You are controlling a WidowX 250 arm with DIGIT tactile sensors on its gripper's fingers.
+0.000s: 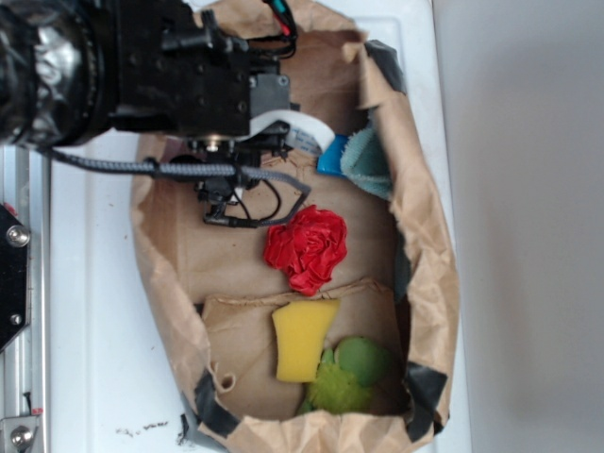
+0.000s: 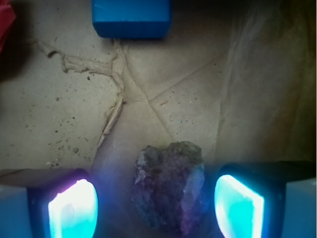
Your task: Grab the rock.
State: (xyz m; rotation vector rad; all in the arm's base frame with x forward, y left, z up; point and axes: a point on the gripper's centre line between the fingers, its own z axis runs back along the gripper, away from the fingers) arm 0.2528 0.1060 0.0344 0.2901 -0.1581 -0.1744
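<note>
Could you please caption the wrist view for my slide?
Open pincer straddles the rock on brown paper, a blue block beyond.

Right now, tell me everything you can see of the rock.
The rock shows only in the wrist view; in the exterior view the arm hides it. It is a small, rough, irregular grey-brown stone with a gritty, speckled surface, tinted purple by the glow of the pads. It lies on creased brown paper between the two glowing fingers of the gripper, with a gap visible on each side, so neither pad touches it. A blue block lies apart, farther ahead.
</note>
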